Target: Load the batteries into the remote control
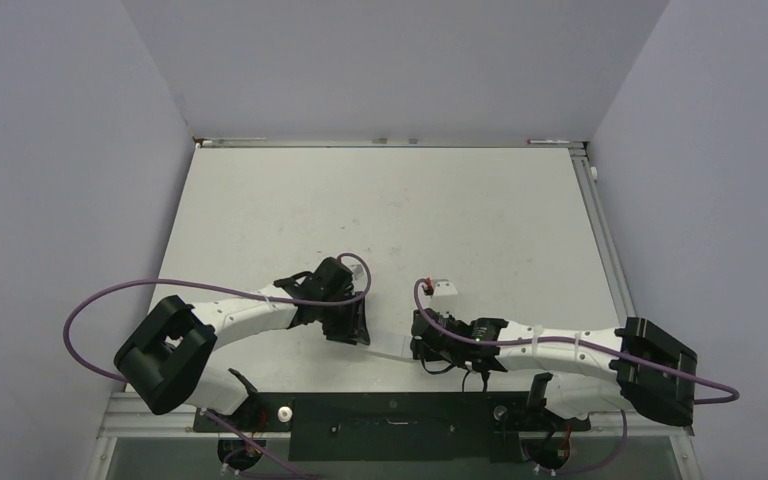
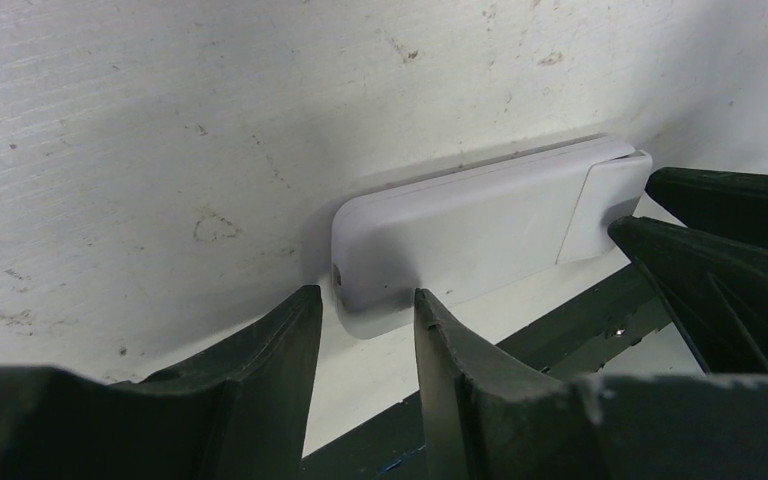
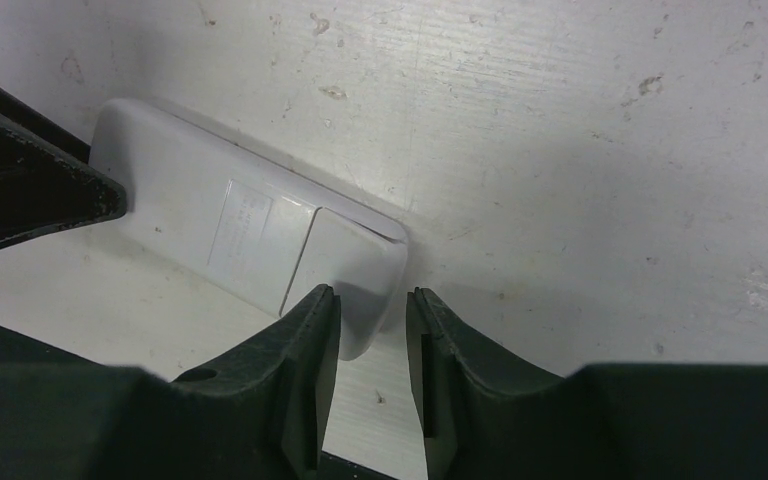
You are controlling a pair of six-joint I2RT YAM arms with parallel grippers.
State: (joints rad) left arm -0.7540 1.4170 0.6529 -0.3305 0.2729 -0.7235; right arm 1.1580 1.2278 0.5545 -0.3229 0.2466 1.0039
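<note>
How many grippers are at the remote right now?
2. The left gripper straddles the plain end of the remote control; the right gripper straddles its cover end. Whether either is clamped yet is unclear.

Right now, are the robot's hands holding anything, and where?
The left gripper straddles the plain end of the remote control, the right gripper its cover end. Whether either is gripping cannot be told.

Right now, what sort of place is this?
Probably a robot test booth: a scuffed white table boxed in by plain grey walls, a left arm and a right arm bolted at its near edge, trailing purple cables, with a small white remote between them.
</note>
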